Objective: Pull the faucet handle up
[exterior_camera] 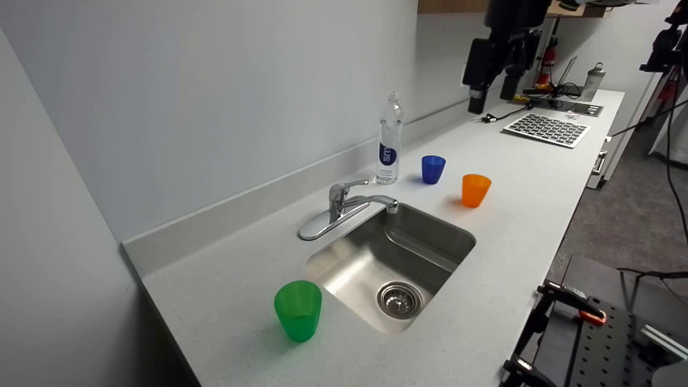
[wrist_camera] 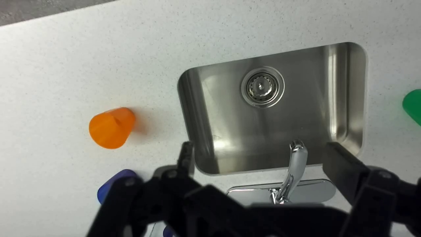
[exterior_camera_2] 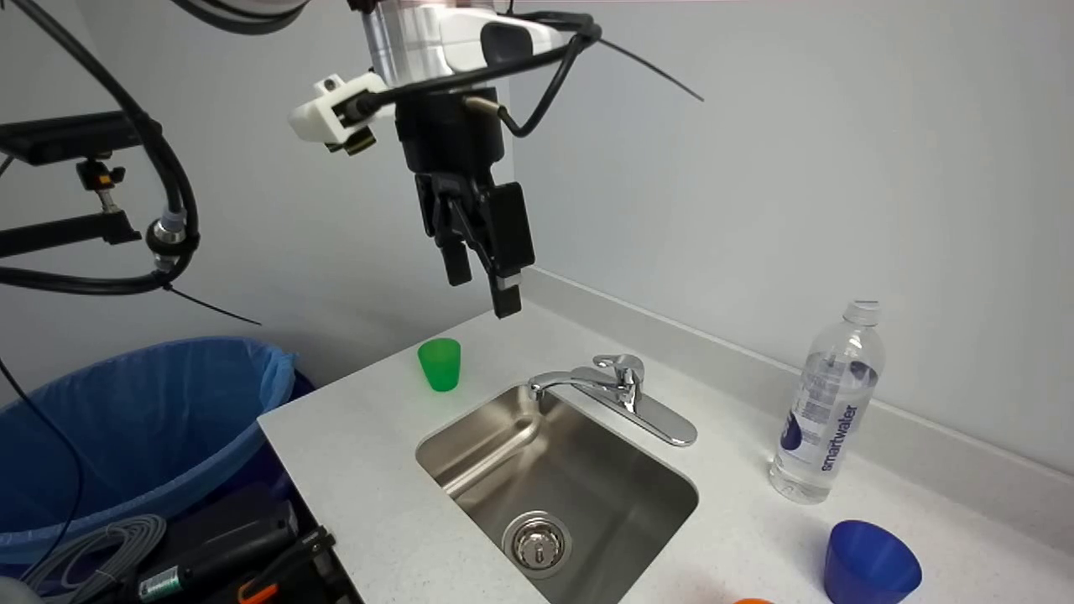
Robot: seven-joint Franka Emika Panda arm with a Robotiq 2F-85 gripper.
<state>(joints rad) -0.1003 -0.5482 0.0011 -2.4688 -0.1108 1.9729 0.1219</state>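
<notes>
Step, as judged: approach, lift not yet begun. Faucet handle [exterior_camera: 357, 184] sits close to the back edge of the counter [exterior_camera: 231, 312], between that edge and the sink [exterior_camera_2: 604, 503]. Lever is short, chrome, free tip out above the spout [exterior_camera: 379, 199]; it looks lowered. Green cup [exterior_camera: 298, 310] lies toward the end edge; bottle [exterior_camera: 388, 145] is on the opposite side, along the back edge.

Hand [exterior_camera_2: 482, 290]: fingers [exterior_camera_2: 506, 300] spread wide, nothing between them, high over the counter and well apart from the lever. In the wrist view the hand covers the lever's area, so only the spout and base plate serve as reference.

Method:
- Lower and move in toward the back edge, steering by both exterior views.
- Finger line runs roughly parallel to the back edge; should straddle the lever. Narrow the gap first to spare the bottle.
- Pinch near the free tip, or hook one fingertip beneath; clearance above the spout looks slim.
- Raise slowly. Smooth chrome may slip; sideways drift would likely swivel the lever.
</notes>
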